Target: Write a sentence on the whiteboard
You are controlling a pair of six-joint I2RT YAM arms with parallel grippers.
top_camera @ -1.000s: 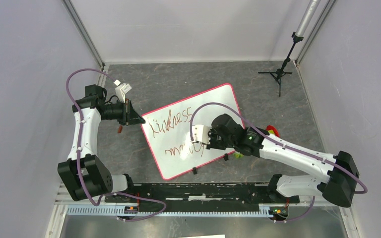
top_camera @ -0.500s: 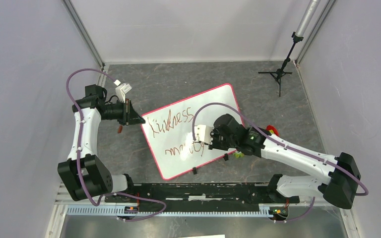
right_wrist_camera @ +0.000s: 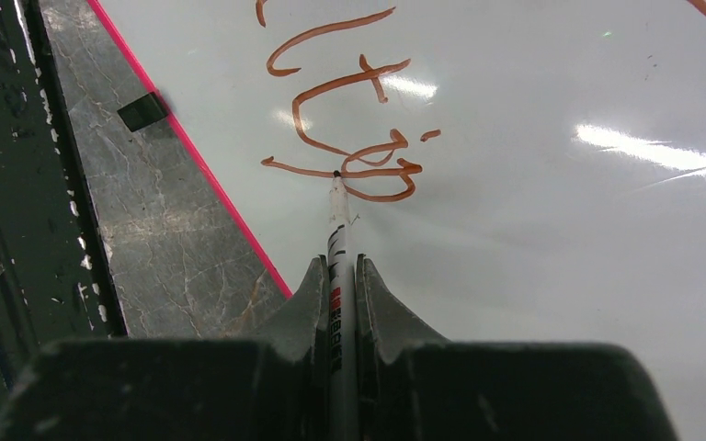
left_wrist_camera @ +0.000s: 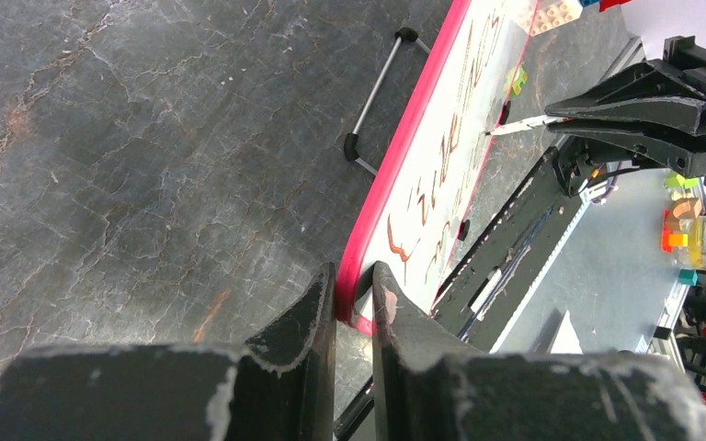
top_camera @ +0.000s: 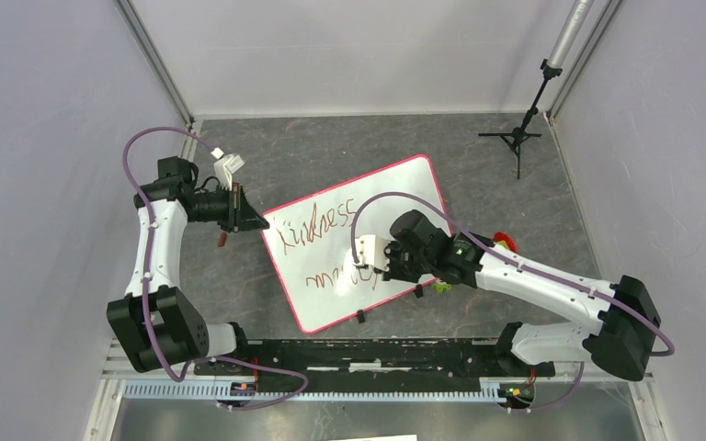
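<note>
Top external: sentence [top_camera: 317,228] begins "kindness" on whiteboard [top_camera: 406,191].

Tripod [top_camera: 519,135] at 2 o'clock; red bit [top_camera: 504,241] at 3, green bit [top_camera: 441,287] at 4, brown bit [top_camera: 222,237] at 9.

One whiteboard [top_camera: 404,197] is counted, with one sentence [top_camera: 317,226] written on it in two lines and two black clips [top_camera: 361,316] set on its near long edge. One marker [right_wrist_camera: 337,197] is seen. Two arms are counted, the left arm [top_camera: 152,248] and the right arm [top_camera: 552,285], with two end effectors, the left end effector [left_wrist_camera: 353,289] and the right end effector [right_wrist_camera: 340,264]. One tripod stand [top_camera: 518,138] is seen on one table [top_camera: 331,156].
</note>
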